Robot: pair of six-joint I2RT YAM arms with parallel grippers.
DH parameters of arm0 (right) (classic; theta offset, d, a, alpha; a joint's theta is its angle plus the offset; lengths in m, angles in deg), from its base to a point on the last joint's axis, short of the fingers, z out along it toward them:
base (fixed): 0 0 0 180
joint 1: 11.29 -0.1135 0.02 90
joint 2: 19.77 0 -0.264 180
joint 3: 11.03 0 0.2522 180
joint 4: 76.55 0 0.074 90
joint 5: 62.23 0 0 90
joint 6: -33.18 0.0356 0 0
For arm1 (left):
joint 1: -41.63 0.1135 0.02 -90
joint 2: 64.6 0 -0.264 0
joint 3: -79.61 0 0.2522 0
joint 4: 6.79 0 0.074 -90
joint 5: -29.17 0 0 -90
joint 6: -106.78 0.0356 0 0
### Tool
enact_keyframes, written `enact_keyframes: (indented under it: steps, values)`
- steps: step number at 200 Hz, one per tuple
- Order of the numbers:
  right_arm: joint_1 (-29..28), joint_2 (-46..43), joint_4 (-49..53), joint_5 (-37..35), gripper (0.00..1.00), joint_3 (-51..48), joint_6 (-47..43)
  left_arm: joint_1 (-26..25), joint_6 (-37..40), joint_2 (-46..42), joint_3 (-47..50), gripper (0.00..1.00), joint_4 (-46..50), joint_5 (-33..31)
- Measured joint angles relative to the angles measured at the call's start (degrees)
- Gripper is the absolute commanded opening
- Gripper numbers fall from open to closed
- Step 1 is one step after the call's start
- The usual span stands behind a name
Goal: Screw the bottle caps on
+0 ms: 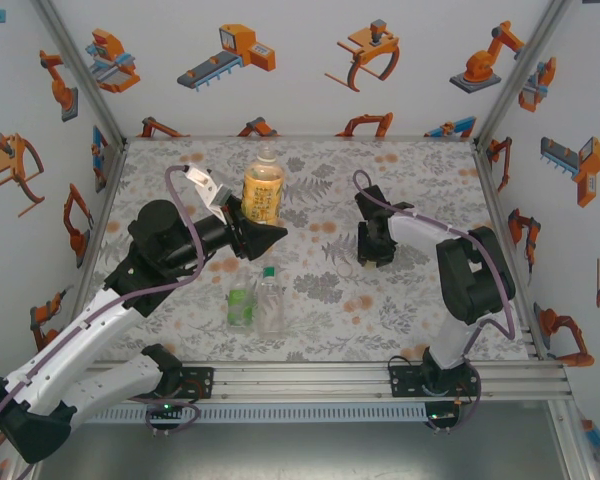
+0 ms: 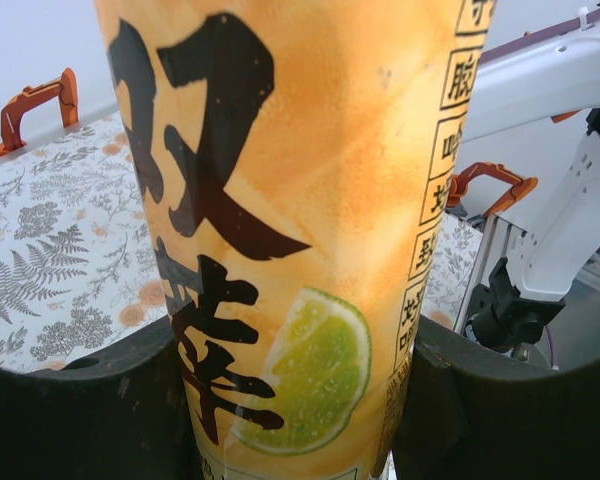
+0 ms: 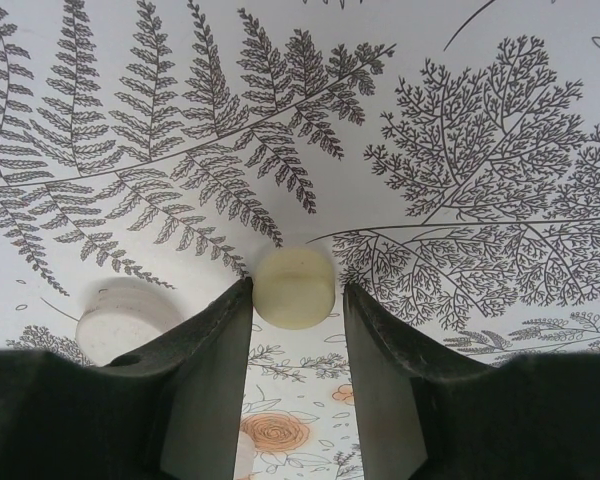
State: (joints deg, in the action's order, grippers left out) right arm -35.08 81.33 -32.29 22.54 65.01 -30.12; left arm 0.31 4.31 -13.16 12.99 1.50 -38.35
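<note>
While the right claw (image 3: 296, 293) hung nose-down over the table (image 3: 450, 140), its two fingers stood spread a little wider than the cream cap (image 3: 294, 287) lying flat between their tips. One finger seemed to touch the cap's edge and the other stood just off it, so I would not have called it a pinch. Just beside that claw lay a pale round thing (image 3: 118, 318), half hidden by a finger; whether it was another cap I could not tell.

Across the table the left claw (image 2: 295, 350) was pressed in on the amber bottle (image 2: 300, 200), a finger against each side of the label. It held the bottle upright toward the far side, well apart from the right claw.

As I judged it, most of the job was still to do. Near the front edge the clear bottle (image 1: 271, 308) wore a green cap (image 1: 269, 271). The green bottle (image 1: 240, 310) close beside it showed no plain cap, though it was too small to be sure. What came next was to lift the cream cap, carry it over and twist it onto the amber bottle. Nothing stood between the two claws, and the front pair sat clear of that path.
</note>
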Motion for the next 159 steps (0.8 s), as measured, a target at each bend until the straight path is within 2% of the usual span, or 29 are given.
enact_keyframes:
  steps: [81, 159]
  values:
    - [0.00, 0.22, -1.36, 0.44, 0.38, 0.00, -0.70, 0.00, 0.00, 0.28, 0.00, 0.00, 0.13, -0.22]
    - [-0.04, -0.04, -1.07, 0.44, 0.23, 0.02, -1.14, 0.00, 0.79, 1.16, 0.02, 0.00, 0.81, -0.50]
